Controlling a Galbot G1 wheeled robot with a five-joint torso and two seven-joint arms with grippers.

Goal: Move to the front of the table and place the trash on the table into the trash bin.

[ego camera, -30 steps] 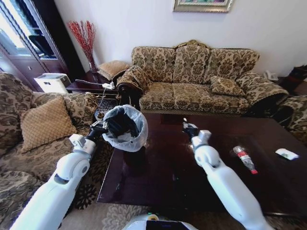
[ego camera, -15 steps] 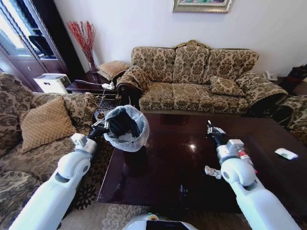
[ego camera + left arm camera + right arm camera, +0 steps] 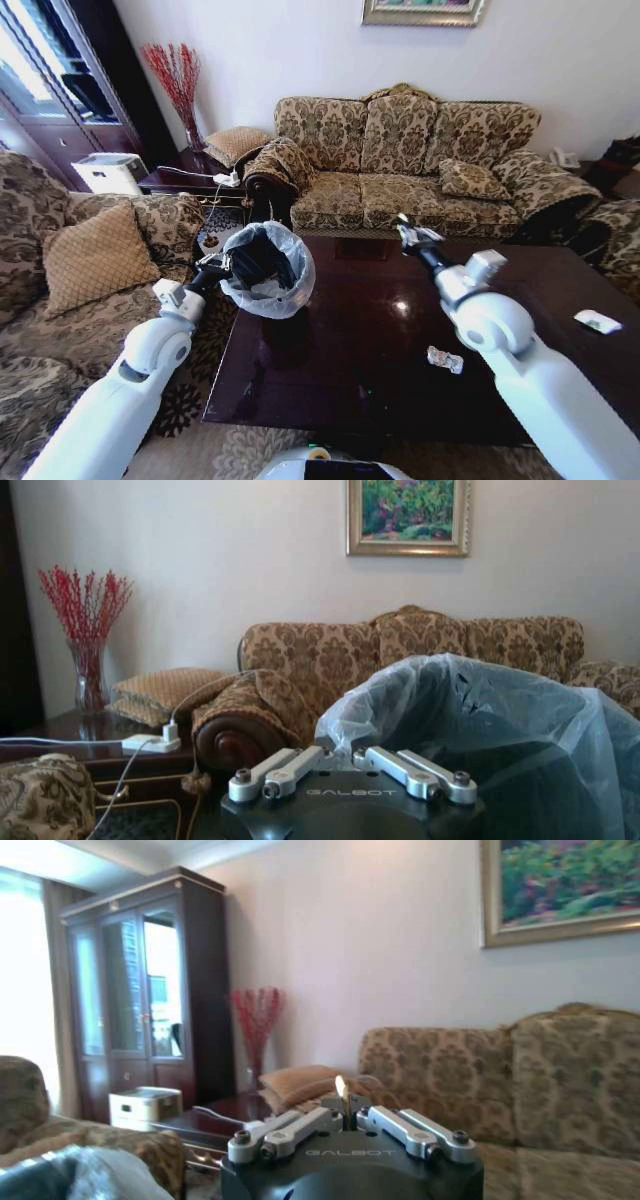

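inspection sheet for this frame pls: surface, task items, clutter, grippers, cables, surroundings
Surface: the table, glossy dark top, mostly bare.
Job's things: a shiny wrapper on the table near the right arm; a white scrap at the far right edge; the trash bin with its pale bag, held off the table's left corner.
Clutter: nothing seen beyond the trash.
Grippers: left gripper shut on the trash bin's rim; right gripper raised over the table's far side, shut on a small scrap.
Cables: a white cord and plug on the side table.
Surroundings: sofa, vase of red twigs, cabinet, framed painting.
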